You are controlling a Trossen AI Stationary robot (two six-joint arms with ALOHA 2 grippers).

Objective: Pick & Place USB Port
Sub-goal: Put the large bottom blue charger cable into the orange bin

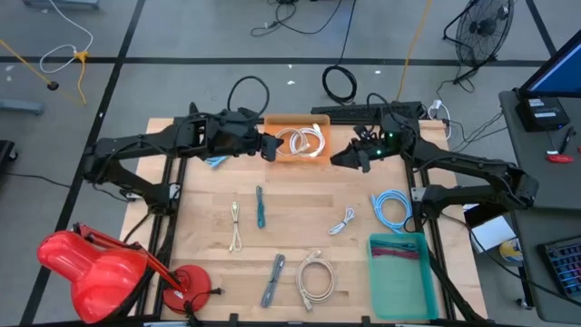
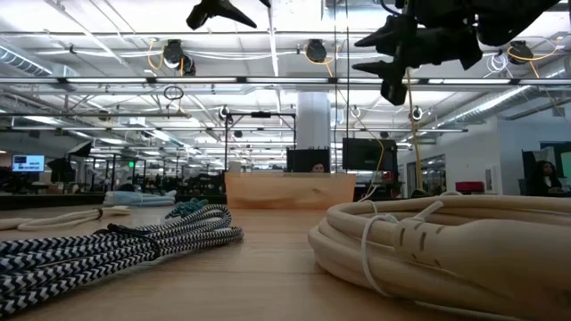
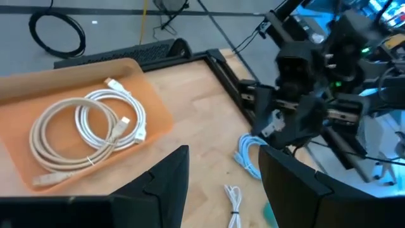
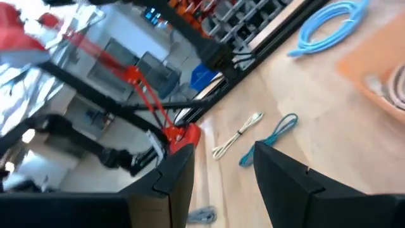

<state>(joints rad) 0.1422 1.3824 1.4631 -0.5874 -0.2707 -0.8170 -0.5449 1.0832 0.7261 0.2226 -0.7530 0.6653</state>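
An orange tray at the far edge of the wooden bench holds a coiled white USB cable. A green bin at the near right corner carries a dark red-and-black cable across its far end.

The left gripper hovers at the tray's left end, fingers spread and holding nothing. The right gripper hangs just right of the tray, also parted and empty.

The left wrist view shows the white cable's flat plugs lying on its smooth loops. The low view reveals the woven black-and-white braid of a near cable and the thick cream coil beside it. A light blue cable lies loosely coiled on the bench at the right.
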